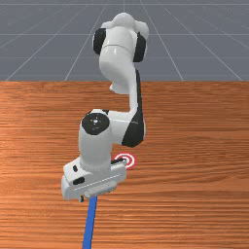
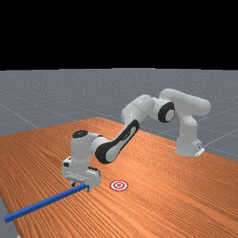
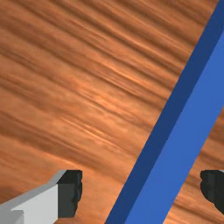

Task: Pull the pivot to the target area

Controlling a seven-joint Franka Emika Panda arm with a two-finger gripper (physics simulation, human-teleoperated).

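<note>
Hovering my white two-finger gripper [image 2: 82, 187] over one end of the long, straight blue bar [image 2: 46, 201], I've got the jaws spread, bar between them, a gap on either side in the wrist view. The bar slants across the orange-brown wooden surface [image 2: 153, 209], its covered end near the round red-and-white ringed target [image 2: 119, 186], not on it.

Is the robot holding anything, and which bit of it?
Nothing is held: the gripper is open, and the blue bar runs between its fingers with a gap on each side.
</note>
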